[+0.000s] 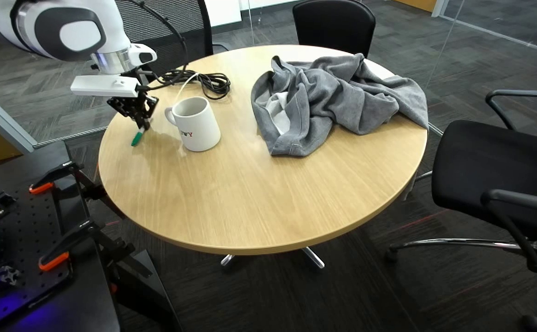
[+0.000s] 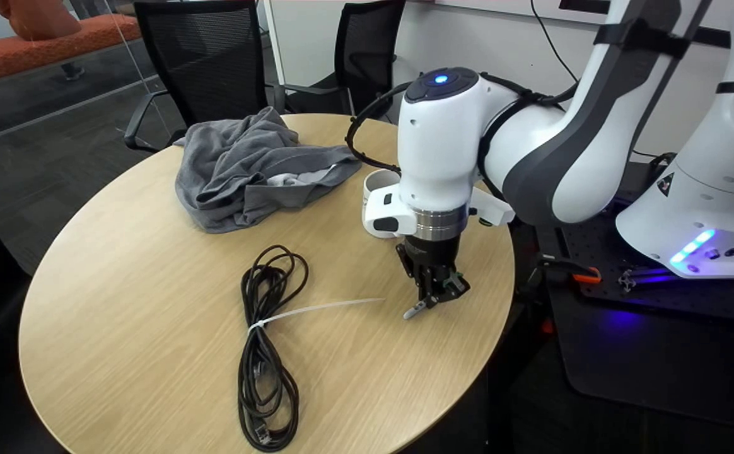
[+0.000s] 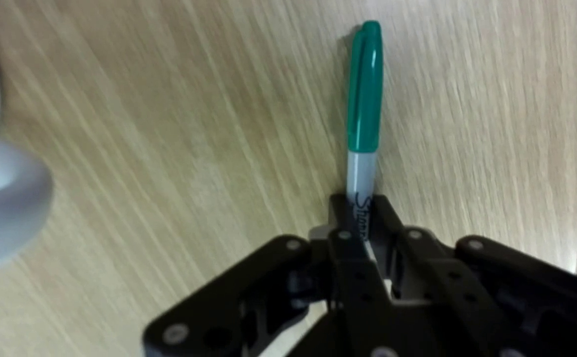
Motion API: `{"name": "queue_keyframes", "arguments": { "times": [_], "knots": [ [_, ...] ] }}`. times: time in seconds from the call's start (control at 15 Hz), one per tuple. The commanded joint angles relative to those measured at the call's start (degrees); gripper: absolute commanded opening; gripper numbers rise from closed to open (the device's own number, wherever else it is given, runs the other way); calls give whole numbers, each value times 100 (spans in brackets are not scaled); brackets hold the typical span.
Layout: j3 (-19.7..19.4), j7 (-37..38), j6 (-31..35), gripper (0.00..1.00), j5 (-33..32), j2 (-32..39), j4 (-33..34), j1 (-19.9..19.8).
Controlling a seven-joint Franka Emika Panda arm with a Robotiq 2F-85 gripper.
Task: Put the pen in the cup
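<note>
Closest to the wrist camera, the gripper (image 3: 361,214) pinches the green-capped pen (image 3: 365,94) by its white barrel. In an exterior view they are low at the left side of the table (image 1: 250,198), just left of the white cup (image 1: 199,129); whether the pen touches it, I cannot tell. Beyond the cup lies a coiled black cable (image 1: 210,81); right, a crumpled grey cloth (image 1: 328,97).

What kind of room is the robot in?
Probably an office meeting room: there's a round table, black chairs around it, and what looks like a glass wall.
</note>
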Motion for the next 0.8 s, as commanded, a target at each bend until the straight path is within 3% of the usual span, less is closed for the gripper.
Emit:
{"name": "queue_keyframes", "arguments": {
  "times": [0.0, 0.73],
  "knots": [
    [245, 39, -292, 3, 60, -113, 113, -297],
    [43, 919, -1511, 3, 322, -1657, 268, -92]
  ]
}}
